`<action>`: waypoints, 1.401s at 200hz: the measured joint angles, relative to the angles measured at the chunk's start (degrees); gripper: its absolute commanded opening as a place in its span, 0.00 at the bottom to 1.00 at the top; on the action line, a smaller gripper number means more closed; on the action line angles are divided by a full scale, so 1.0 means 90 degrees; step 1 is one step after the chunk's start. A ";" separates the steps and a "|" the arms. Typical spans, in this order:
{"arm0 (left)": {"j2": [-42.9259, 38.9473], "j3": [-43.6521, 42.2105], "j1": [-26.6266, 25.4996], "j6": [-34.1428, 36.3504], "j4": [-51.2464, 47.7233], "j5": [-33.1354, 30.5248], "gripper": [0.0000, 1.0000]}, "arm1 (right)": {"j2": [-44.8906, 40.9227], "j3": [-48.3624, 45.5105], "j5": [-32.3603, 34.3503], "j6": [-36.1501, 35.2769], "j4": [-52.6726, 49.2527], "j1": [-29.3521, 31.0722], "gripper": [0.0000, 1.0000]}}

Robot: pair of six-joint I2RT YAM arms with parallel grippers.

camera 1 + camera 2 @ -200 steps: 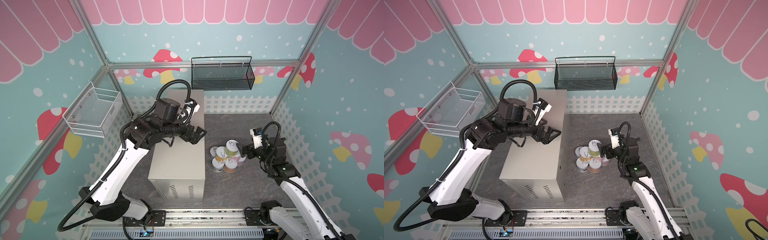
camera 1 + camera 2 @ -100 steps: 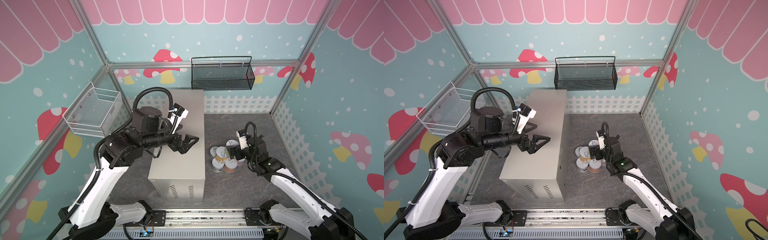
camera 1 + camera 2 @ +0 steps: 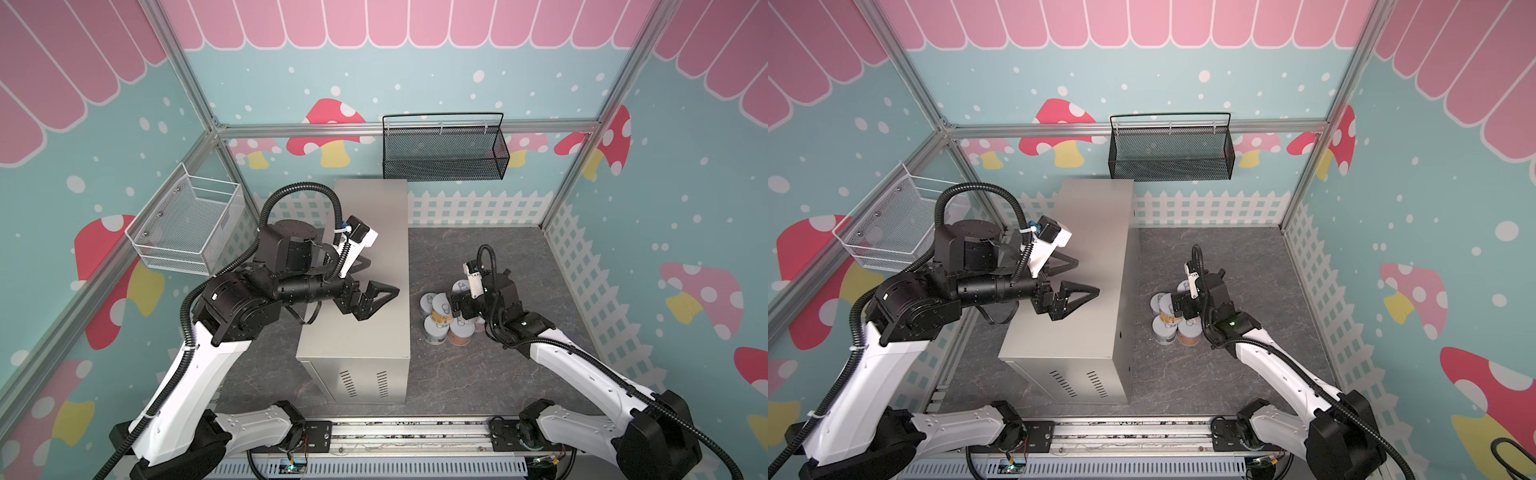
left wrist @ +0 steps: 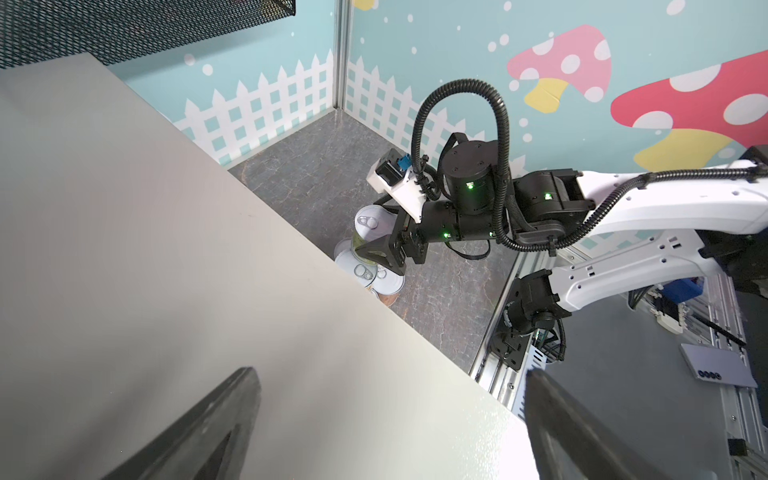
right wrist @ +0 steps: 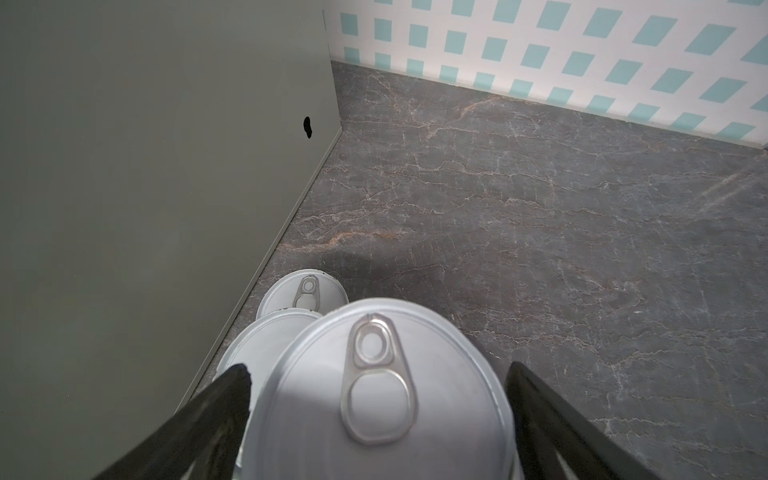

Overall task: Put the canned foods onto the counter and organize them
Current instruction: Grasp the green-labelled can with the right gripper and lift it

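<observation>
1. Between the black fingers of the right tool (image 5: 376,370) sits a short round can with a silver pull-tab lid (image 5: 449,399). The jaws flank it closely on both sides, but I cannot tell whether they press on it.
2. Just beyond that can, other short silver-lidded cans (image 3: 436,328) stand bunched together on the dark grey marbled floor (image 3: 478,374). They are just beside the side wall of the long beige-grey metal box (image 3: 365,332) that serves as the bench. The flanked can stands higher than its neighbours and looks stacked on them.
3. Over the bench's flat top, the left tool (image 3: 383,278) hangs with its jaws spread wide and nothing between them, well apart from the cans.
4. The bench top is bare in both top views, so no can is placed there yet.
5. Judged from this, the task is at its very start. One pick is only beginning, and every visible can has yet to be lifted, carried over and set in order on the bench.
</observation>
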 measured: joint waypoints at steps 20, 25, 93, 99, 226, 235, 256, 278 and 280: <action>0.0002 -0.0032 0.0000 0.0002 0.0000 0.0153 1.00 | 0.0000 0.0000 0.0075 0.0007 0.0044 0.0019 0.88; 0.0002 -0.0034 0.0000 0.0002 -0.0002 0.0180 1.00 | 0.0000 0.0000 0.0090 0.0010 0.0053 0.0024 0.87; 0.0078 -0.0049 0.0000 0.0032 0.0000 0.0236 1.00 | 0.0000 0.0049 0.0104 -0.0044 0.0012 0.0041 0.63; 0.0078 -0.0053 0.0000 0.0044 0.0000 0.0236 1.00 | 0.0000 0.0073 0.0102 -0.0051 -0.0036 0.0044 0.62; -0.0078 -0.0075 0.0000 0.0335 -0.0228 -0.0415 1.00 | 0.0119 0.3038 -0.1302 -0.1059 -0.1494 0.0046 0.57; -0.0104 -0.0075 0.0000 0.0335 -0.0250 -0.0515 1.00 | 0.0160 0.3378 -0.1498 -0.1195 -0.1634 0.0046 0.57; -0.0175 -0.0075 0.0000 0.0330 -0.0318 -0.0765 1.00 | 0.0304 0.4172 -0.2157 -0.1506 -0.2006 0.0046 0.58; -0.0270 -0.0075 0.0000 0.0277 -0.0357 -0.1056 1.00 | 0.0537 0.4923 -0.3011 -0.1773 -0.2329 0.0046 0.57; -0.0287 -0.0075 0.0000 0.0277 -0.0359 -0.1083 1.00 | 0.0563 0.4983 -0.3089 -0.1800 -0.2351 0.0046 0.58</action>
